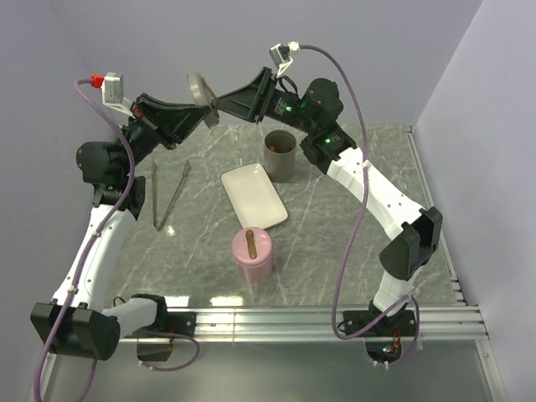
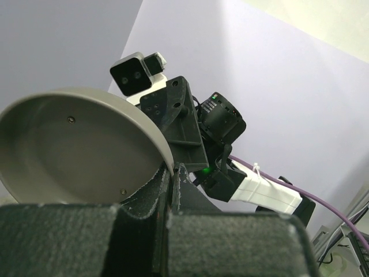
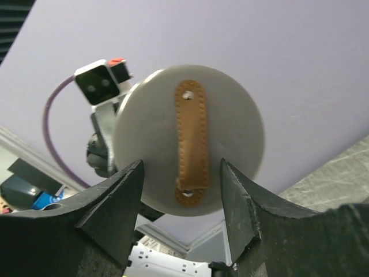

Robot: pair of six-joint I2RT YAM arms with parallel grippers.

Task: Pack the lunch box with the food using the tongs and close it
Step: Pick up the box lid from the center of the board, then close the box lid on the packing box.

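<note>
My left gripper (image 1: 203,115) is raised above the back of the table, shut on the rim of the round grey lid (image 1: 200,95). The left wrist view shows the lid's hollow underside (image 2: 75,150) pinched at its edge by my left gripper (image 2: 171,173). From the right, my right gripper (image 3: 181,167) faces the lid's top (image 3: 230,133), open, its fingers either side of the brown strap handle (image 3: 192,141) without touching it. The lunch box (image 1: 280,155) stands open on the table with orange-brown food (image 1: 282,145) inside. The tongs (image 1: 167,194) lie flat on the left.
A white rectangular tray (image 1: 254,194) lies mid-table, in front of the lunch box. A pink canister (image 1: 253,255) with a strap-handled lid stands near the front. Walls close in behind and to the right, and a metal rail runs along the table's near edge.
</note>
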